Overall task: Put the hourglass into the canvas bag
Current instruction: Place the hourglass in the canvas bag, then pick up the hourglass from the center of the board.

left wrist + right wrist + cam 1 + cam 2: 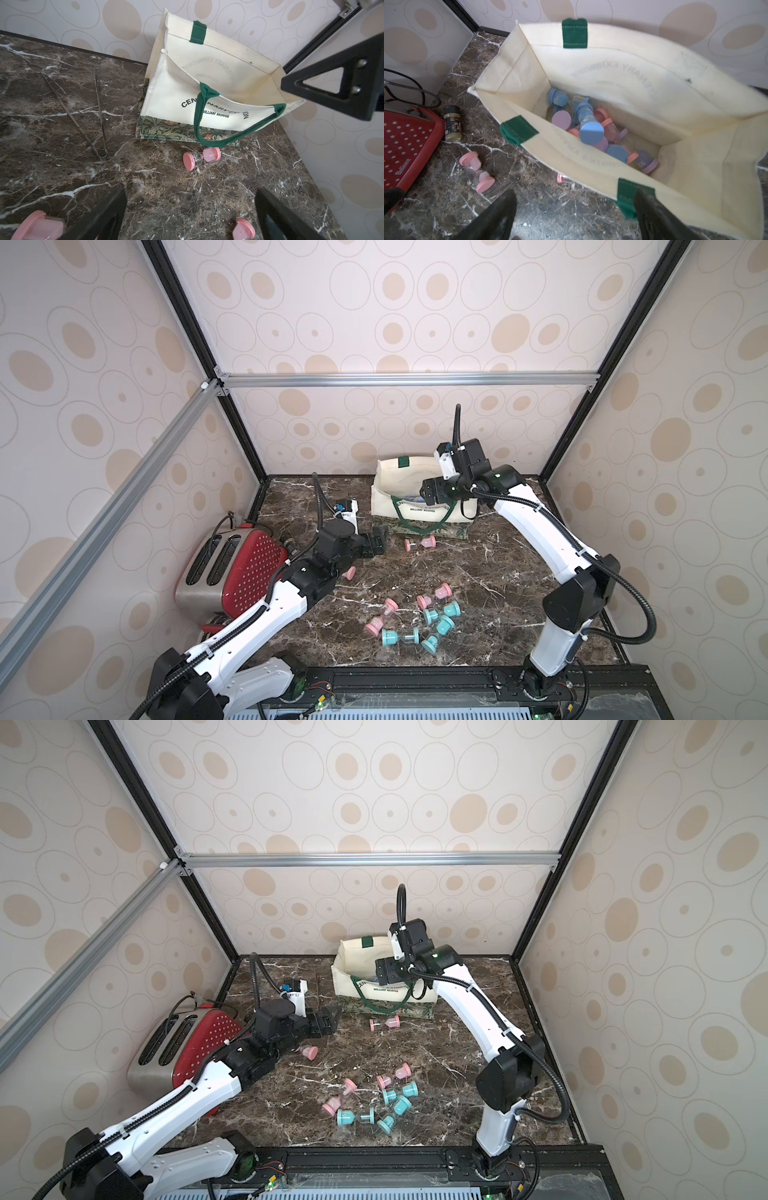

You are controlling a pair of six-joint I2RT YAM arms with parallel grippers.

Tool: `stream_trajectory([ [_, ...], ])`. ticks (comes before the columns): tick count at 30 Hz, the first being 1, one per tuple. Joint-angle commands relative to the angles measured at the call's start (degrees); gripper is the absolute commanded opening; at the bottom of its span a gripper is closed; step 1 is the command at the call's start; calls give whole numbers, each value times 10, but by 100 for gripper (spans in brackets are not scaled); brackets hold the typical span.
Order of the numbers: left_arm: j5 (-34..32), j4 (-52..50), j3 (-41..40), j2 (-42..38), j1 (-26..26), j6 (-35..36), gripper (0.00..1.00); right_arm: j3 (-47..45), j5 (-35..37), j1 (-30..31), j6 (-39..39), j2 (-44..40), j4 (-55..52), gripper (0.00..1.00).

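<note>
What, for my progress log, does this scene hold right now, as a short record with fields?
bag: canvas bag, upright, mouth open
inside bag: pile of hourglasses, blue, purple, pink
loose on table: cluster of pink and teal hourglasses; pink hourglass lying just in front of the bag
right gripper: open, empty, over the bag's mouth
left gripper: open, empty, raised near the bag
other: red toaster; metal tongs

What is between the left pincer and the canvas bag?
A pink hourglass lying on its side, close to the canvas bag; the left wrist view shows it.
</note>
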Motion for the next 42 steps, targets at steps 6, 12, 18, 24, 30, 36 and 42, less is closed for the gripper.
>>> stream_trajectory([
  [6, 42, -60, -19, -46, -1, 23, 97, -90, 81, 92, 99, -56, -120, 93],
  [12, 59, -93, -33, -62, -1, 26, 97, -194, 97, 141, 204, -97, -149, 93],
  [18, 74, -104, -50, -68, -1, 26, 98, -292, 97, 194, 317, -123, -143, 92],
  [24, 94, -95, -69, -70, -1, 22, 98, -380, 75, 222, 383, -134, -79, 89],
  [30, 92, -83, -87, -77, -1, 15, 97, -438, 58, 230, 417, -125, 3, 82],
  [36, 92, -78, -97, -83, -1, 10, 98, -443, 58, 233, 418, -91, 25, 79],
  [42, 84, -78, -99, -86, -1, 12, 98, -448, 82, 233, 419, -75, 38, 79],
])
